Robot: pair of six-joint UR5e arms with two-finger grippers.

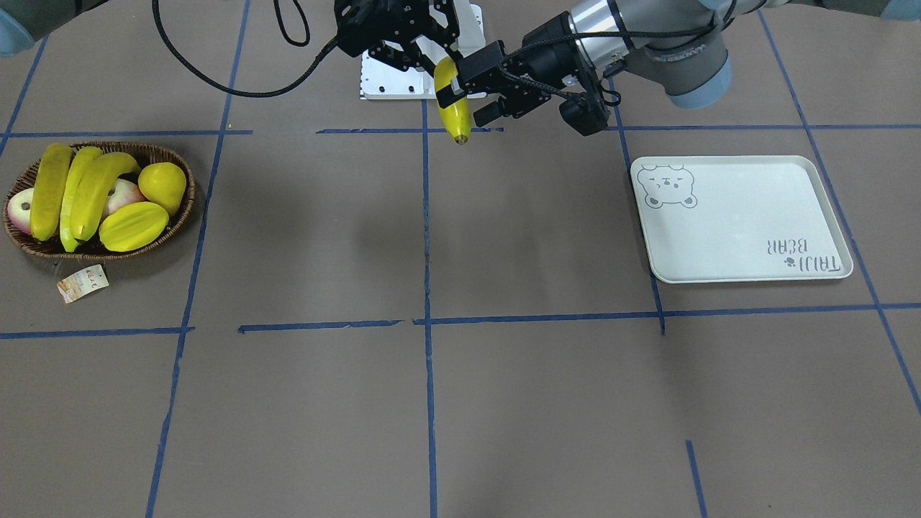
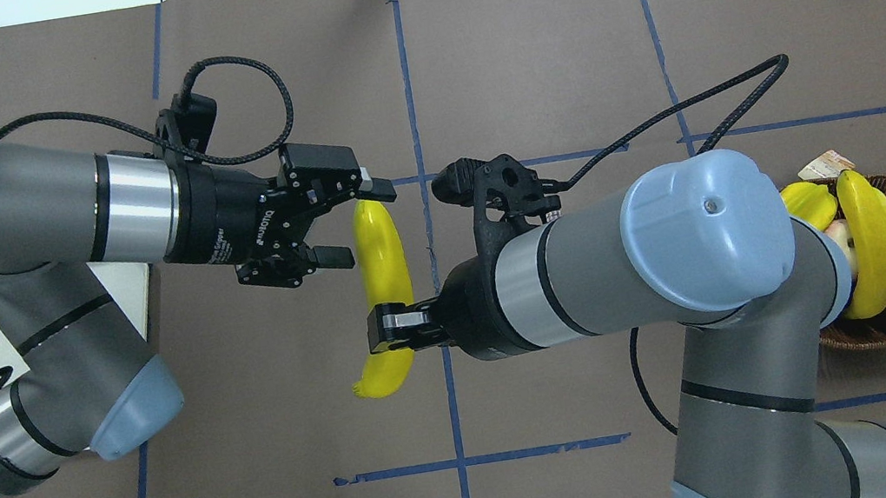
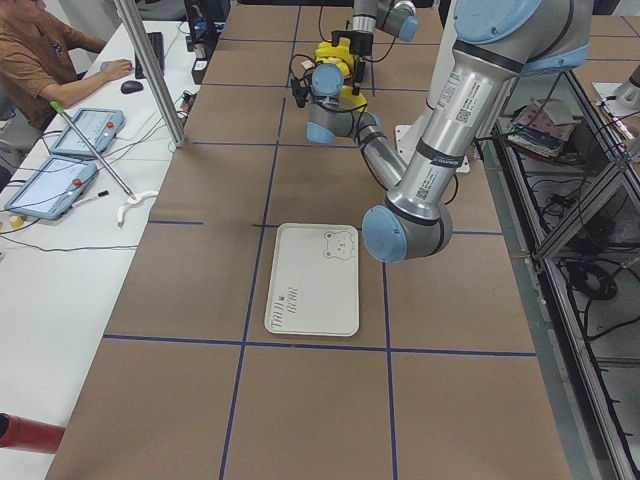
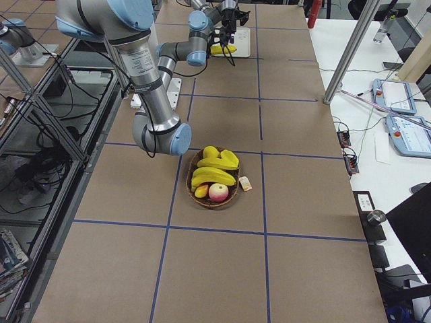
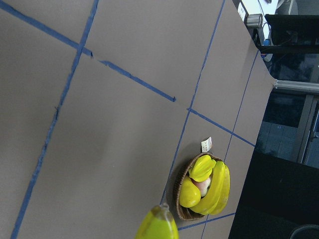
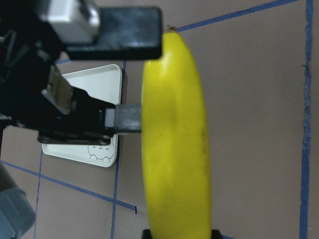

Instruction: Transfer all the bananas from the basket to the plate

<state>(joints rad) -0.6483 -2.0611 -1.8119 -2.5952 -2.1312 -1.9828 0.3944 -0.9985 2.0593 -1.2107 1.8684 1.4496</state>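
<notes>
Right gripper: the right gripper [image 2: 392, 329] is clamped on one banana, near its lower end, in the air over the middle of the table [image 1: 504, 403].
Held banana: the held banana [image 2: 379, 250] runs lengthwise away from the robot, its dark far tip hanging clear of the table.
Left gripper: the left gripper [image 2: 365, 225] has its jaws spread at the far half of the held banana. One finger is by the tip, the other against its side. Contact cannot be confirmed.
Basket: the basket [image 1: 188, 205] sits at the robot's right, well apart from both grippers. It contains three bananas [image 1: 90, 198] laid side by side, a starfruit [image 1: 133, 225] and other fruit. Its paper tag [image 1: 83, 282] lies on the table beside it.
Plate: the plate [image 1: 748, 216] lies flat on the table at the robot's left, well apart from the basket.
</notes>
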